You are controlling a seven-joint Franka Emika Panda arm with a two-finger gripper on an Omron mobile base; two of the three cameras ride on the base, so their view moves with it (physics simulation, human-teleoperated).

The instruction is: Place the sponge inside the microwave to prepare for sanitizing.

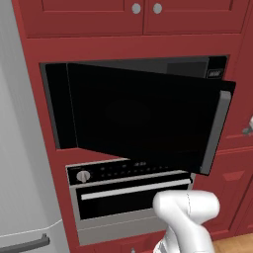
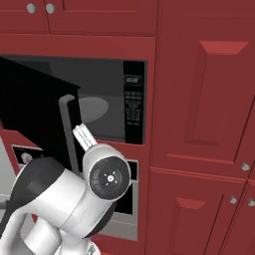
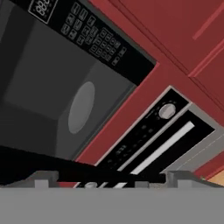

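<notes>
Two appliances: microwave (image 2: pixel 99 94) set in the red cabinet front (image 2: pixel 199 99), oven (image 1: pixel 129 195) directly below it.
Microwave door: door (image 1: pixel 143 116) hinged at the left and swung out wide; the cavity is open to the front.
Cavity: grey inside, with the round turntable plate (image 3: pixel 81 107) in the middle of the floor. The plate's visible face is bare.
Button panel: button panel (image 2: pixel 133 102) runs down the right edge of the cavity.
Oven: knob (image 1: pixel 83 175) at the left end, bar handle (image 1: pixel 136 189) across the front, shut; no part in the task.
Gripper: gripper (image 3: pixel 109 177) is outside the cavity and aimed into it. Its tips are spread wide at the bottom of the hand view, with nothing pinched between them.
Sponge: whereabouts cannot be told. Only the left end of the front strip of the cavity floor is hidden behind the dark door edge in the hand view.
Step in hand: judged to be before the pick-up, with the sponge still to be fetched, given open, empty jaws and the bare plate.
Next move: look for the sponge outside the microwave. Then draw the arm straight back, clear of the door's free edge, without clipping it, and reach for the sponge.
</notes>
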